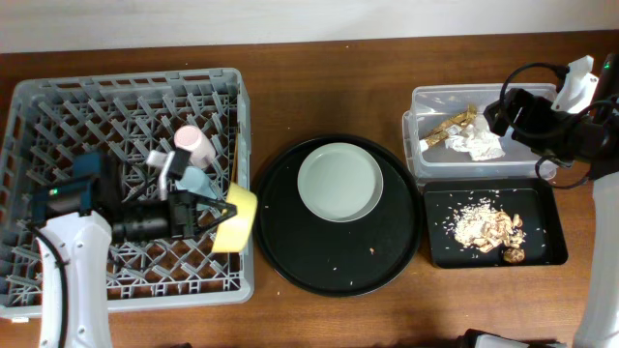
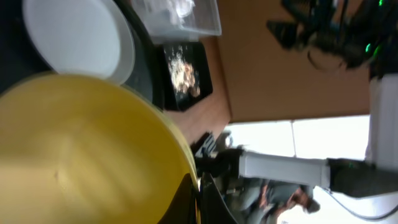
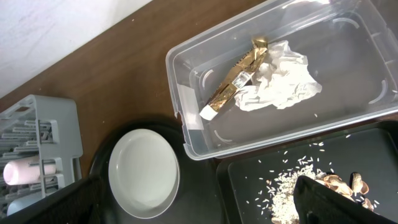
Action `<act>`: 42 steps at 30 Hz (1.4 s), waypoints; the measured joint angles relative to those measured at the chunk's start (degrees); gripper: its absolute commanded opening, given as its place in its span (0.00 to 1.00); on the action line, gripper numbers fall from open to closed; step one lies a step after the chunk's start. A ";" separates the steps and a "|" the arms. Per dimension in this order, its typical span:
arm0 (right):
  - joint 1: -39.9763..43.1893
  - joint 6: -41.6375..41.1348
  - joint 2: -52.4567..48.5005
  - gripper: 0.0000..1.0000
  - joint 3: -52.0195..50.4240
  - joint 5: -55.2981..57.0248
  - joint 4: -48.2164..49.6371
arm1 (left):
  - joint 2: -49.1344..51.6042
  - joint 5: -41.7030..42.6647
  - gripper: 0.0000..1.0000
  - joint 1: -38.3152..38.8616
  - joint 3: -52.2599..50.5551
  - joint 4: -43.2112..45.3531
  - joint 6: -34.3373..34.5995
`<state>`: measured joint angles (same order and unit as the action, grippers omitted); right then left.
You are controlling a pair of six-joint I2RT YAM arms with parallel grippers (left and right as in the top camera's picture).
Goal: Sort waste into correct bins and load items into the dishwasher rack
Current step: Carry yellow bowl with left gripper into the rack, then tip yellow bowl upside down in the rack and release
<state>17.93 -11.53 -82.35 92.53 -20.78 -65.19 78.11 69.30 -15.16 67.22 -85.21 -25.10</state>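
My left gripper (image 1: 215, 209) is shut on the rim of the yellow bowl (image 1: 237, 219), holding it on edge at the right side of the grey dishwasher rack (image 1: 58, 106). The bowl fills the lower left of the left wrist view (image 2: 81, 155). A pink cup (image 1: 193, 143) and a blue cup (image 1: 196, 180) sit in the rack. The white plate (image 1: 339, 182) lies on the round black tray (image 1: 290, 261). The paper wad (image 3: 280, 87) and gold wrapper (image 3: 239, 74) lie in the clear tub (image 3: 186, 106). Food scraps (image 1: 488, 228) lie in the shallow black tray (image 1: 546, 253). My right gripper (image 3: 199, 205) is open and empty above them. A chopstick lies along the rack's right side.
The right arm (image 1: 551, 126) hangs over the clear tub's right end. Bare wooden table (image 1: 319, 87) lies behind the round tray and along the front edge. Stray rice grains are scattered in the shallow black tray (image 3: 249, 180).
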 measured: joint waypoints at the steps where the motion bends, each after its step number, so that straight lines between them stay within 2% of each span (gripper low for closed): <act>1: 0.00 0.00 0.00 0.99 0.00 0.00 0.00 | 0.35 0.85 0.00 -2.45 -2.25 0.59 -1.07; 5: 0.00 -0.02 0.00 0.98 0.00 0.00 0.00 | 0.83 5.14 0.00 -8.85 -12.61 6.23 -3.69; 7: 0.00 0.00 0.00 0.99 0.00 0.00 0.02 | 0.98 10.62 0.00 -9.42 -18.16 10.97 -4.28; 10: 0.00 -0.02 0.00 0.99 0.00 0.00 0.00 | 1.49 14.14 0.00 -9.42 -20.72 13.77 -4.50; 13: 0.00 -0.02 0.00 0.99 0.00 0.00 0.00 | 2.89 13.33 0.00 -9.81 -20.90 15.45 -4.50; 16: 0.00 -0.02 0.00 0.99 0.00 0.00 0.00 | 3.19 10.47 0.01 -13.97 -20.87 16.48 -4.46; 17: 0.00 0.00 0.00 0.99 0.00 0.00 0.00 | 3.19 9.64 0.07 -15.32 -20.90 16.72 -4.46; 18: 0.00 -0.02 0.00 0.99 0.00 0.00 0.02 | 3.23 7.67 0.35 -17.33 -20.90 16.85 -4.44; 19: 0.00 0.00 0.00 0.99 0.00 0.00 -0.04 | 3.28 6.49 0.38 -18.16 -20.90 16.87 -4.28; 21: 0.00 0.00 0.00 0.99 0.00 0.00 0.00 | 3.41 2.19 0.59 -20.87 -20.90 17.40 -4.46; 22: 0.00 -0.02 0.00 0.99 0.00 0.00 -0.02 | 3.56 0.02 0.62 -22.40 -20.92 17.88 -4.57; 24: 0.00 0.00 0.00 0.99 0.00 0.00 0.02 | 3.61 -2.34 0.76 -24.28 -20.92 17.99 -4.42; 25: 0.00 -0.04 0.00 0.99 0.00 0.00 0.00 | 3.63 -3.34 0.85 -25.51 -20.68 17.99 -3.80; 26: 0.00 -0.02 0.00 0.99 0.00 -0.02 0.00 | 3.67 -3.89 0.97 -26.23 -20.24 17.88 -3.06; 30: 0.00 -0.04 0.00 0.99 0.00 0.00 0.04 | 3.93 -5.35 0.99 -28.35 -12.24 14.43 -0.37; 32: 0.00 -0.02 0.00 0.99 0.00 0.02 0.00 | 3.67 -4.81 0.99 -28.41 -5.07 10.54 1.38; 33: 0.00 -0.02 0.00 0.99 0.00 0.00 -0.02 | 3.04 -3.91 0.98 -28.26 -3.21 9.29 1.97; 34: 0.00 -0.04 0.00 0.99 0.00 0.00 -0.02 | 1.97 -2.34 0.34 -27.52 -2.58 8.83 2.23; 35: 0.00 -0.02 0.00 0.99 0.00 0.00 0.02 | 0.26 -0.28 0.00 -25.51 -2.29 8.22 2.40; 39: 0.00 -0.02 0.00 0.99 0.00 0.00 0.04 | -4.90 4.26 0.00 -9.68 -1.84 6.99 2.89; 41: 0.00 -0.02 0.00 0.99 0.00 0.00 -0.09 | -5.09 3.32 0.00 -0.61 -1.79 9.84 3.78; 42: 0.00 0.00 -0.02 0.99 0.00 0.00 -0.04 | -5.14 0.63 0.00 4.17 -1.79 13.22 6.95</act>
<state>17.93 -11.53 -82.37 92.53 -20.78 -65.23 72.97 69.93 -10.98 65.43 -71.99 -18.15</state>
